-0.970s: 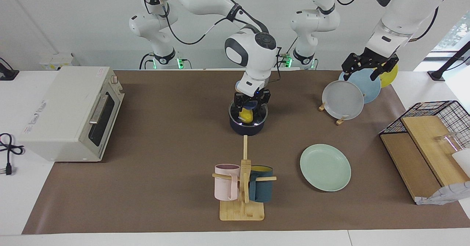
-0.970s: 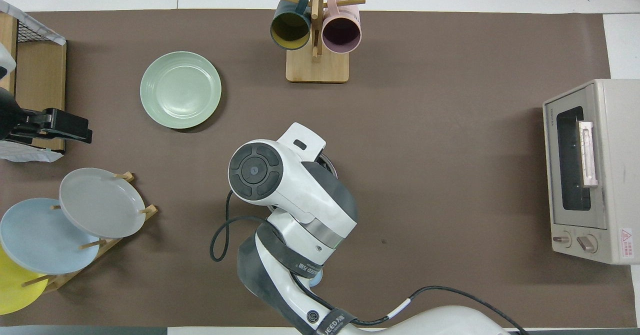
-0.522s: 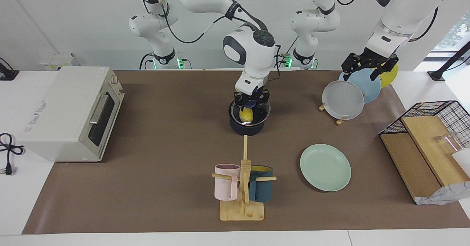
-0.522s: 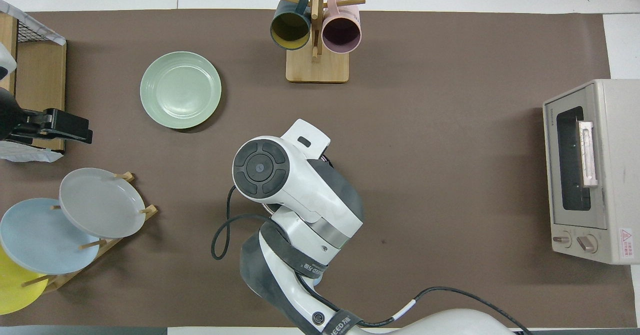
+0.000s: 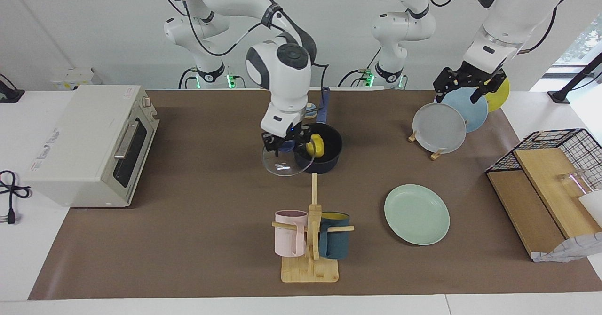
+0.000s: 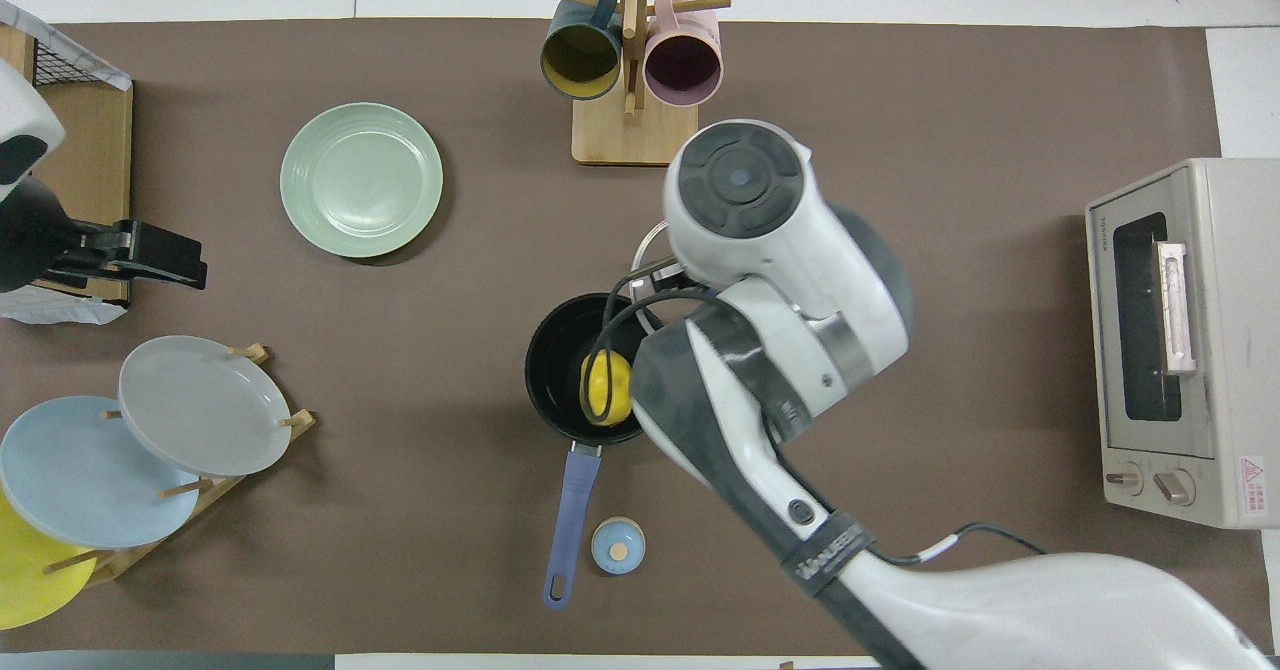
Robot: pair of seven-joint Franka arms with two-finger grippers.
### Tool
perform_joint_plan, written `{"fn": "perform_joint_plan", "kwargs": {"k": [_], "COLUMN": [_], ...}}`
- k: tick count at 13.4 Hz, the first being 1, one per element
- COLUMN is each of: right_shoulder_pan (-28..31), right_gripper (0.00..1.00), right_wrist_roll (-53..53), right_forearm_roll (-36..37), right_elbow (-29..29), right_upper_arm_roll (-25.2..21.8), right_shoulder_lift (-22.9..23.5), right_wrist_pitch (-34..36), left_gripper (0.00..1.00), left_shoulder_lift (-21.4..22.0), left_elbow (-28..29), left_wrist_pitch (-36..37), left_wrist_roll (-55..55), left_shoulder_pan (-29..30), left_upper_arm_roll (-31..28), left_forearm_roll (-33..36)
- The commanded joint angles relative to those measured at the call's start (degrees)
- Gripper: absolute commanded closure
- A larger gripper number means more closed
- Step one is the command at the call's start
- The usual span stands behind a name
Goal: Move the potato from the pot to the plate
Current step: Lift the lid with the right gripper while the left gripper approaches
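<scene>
The dark navy pot [image 5: 326, 161] stands mid-table with its blue handle [image 6: 568, 515] pointing toward the robots. It is uncovered, and the yellow potato [image 5: 315, 145] lies inside it [image 6: 608, 388]. My right gripper [image 5: 281, 145] is shut on the blue knob of a glass lid [image 5: 284, 165]. It holds the lid low beside the pot, toward the right arm's end. In the overhead view the arm hides this gripper. The mint-green plate [image 5: 416, 214] lies bare, farther from the robots and toward the left arm's end [image 6: 361, 179]. My left gripper [image 5: 463, 87] waits open near the plate rack.
A toaster oven [image 5: 89, 143] stands at the right arm's end. A wooden mug rack [image 5: 310, 240] with a pink and a teal mug stands farther out than the pot. A rack [image 5: 444, 117] holds grey, light blue and yellow plates. A small blue disc [image 6: 617, 546] lies by the pot handle. A wire basket [image 5: 550, 164] stands at the left arm's end.
My right gripper lifted the glass lid off the pot and carried it sideways toward the right arm's end, which uncovered the potato. The left arm barely moved.
</scene>
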State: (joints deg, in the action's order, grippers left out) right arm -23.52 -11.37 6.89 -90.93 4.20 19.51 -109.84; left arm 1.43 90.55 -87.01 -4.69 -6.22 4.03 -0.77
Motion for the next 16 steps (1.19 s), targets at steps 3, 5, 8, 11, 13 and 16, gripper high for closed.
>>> {"fn": "perform_joint_plan", "kwargs": {"k": [3, 5, 8, 11, 13, 16], "right_shoulder_pan": [16.11, 16.83, 18.85, 19.82, 21.58, 21.85], "right_gripper": [1.00, 1.00, 1.00, 1.00, 1.00, 0.39], "right_wrist_roll": [22.59, 25.60, 25.88, 25.70, 26.31, 26.58], "right_forearm_roll": [-0.22, 4.14, 7.08, 7.08, 7.26, 7.26], "right_elbow": [-9.86, -13.73, -17.42, -24.89, -26.40, -26.40], "right_upper_arm_roll": [0.72, 0.54, 0.54, 0.54, 0.54, 0.63], "right_shoulder_lift": [-2.90, -3.34, -4.56, -6.33, -6.77, -6.68], "right_wrist_pitch": [-6.15, -9.33, -9.77, -17.66, -19.96, -19.89], "left_gripper": [0.00, 0.00, 0.00, 0.00, 0.00, 0.00], "left_shoulder_lift": [1.92, 1.74, -4.22, -8.36, -8.89, -11.26], "left_elbow": [9.44, 16.38, 18.78, 22.89, 26.07, 26.17], "left_wrist_pitch": [-8.86, -17.62, -24.77, -33.63, -39.10, -41.74], "left_wrist_roll": [-19.70, -28.67, -35.11, -37.49, -39.51, -42.41], "left_shoulder_pan": [-16.06, -23.19, -28.23, -30.15, -30.87, -32.44], "left_upper_arm_roll": [0.10, 0.10, 0.10, 0.19, 0.19, 0.10], "left_forearm_roll": [0.33, 0.16, -0.72, -2.65, -2.74, -3.53]}}
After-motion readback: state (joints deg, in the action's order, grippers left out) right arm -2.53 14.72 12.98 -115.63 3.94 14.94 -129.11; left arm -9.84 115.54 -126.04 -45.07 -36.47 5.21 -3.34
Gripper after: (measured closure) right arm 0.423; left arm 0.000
